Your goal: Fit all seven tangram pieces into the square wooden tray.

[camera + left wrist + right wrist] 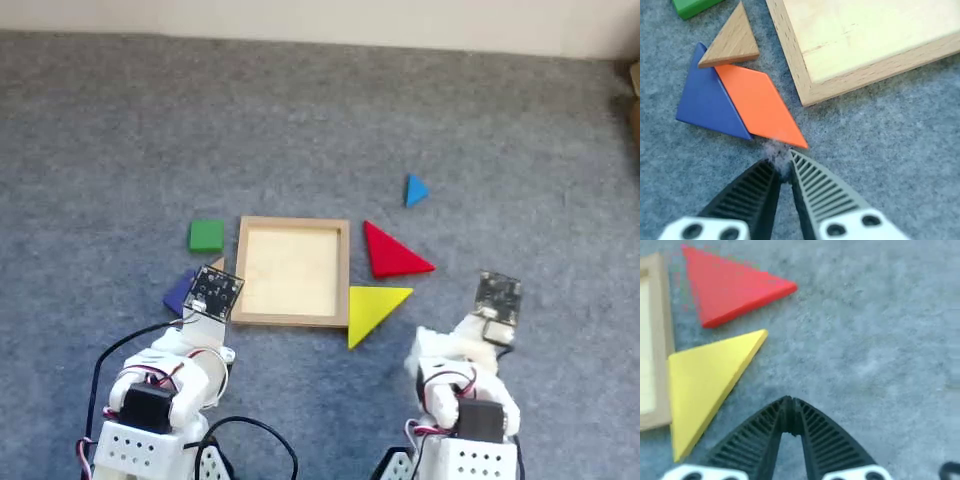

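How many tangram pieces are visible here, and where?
7, all outside the tray: green square, wooden triangle, dark blue triangle and orange parallelogram on its left-arm side; red triangle and yellow triangle opposite; small blue triangle farther off.

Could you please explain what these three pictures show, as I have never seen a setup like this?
Two small robot arms sit side by side at a grey table. One picture looks down from above; the other two come from wrist cameras. The left gripper and right gripper are shut, holding nothing. The wooden tray is empty. Around it lie a green square, red triangle, yellow triangle, small blue triangle, orange parallelogram, dark blue triangle and wooden triangle.
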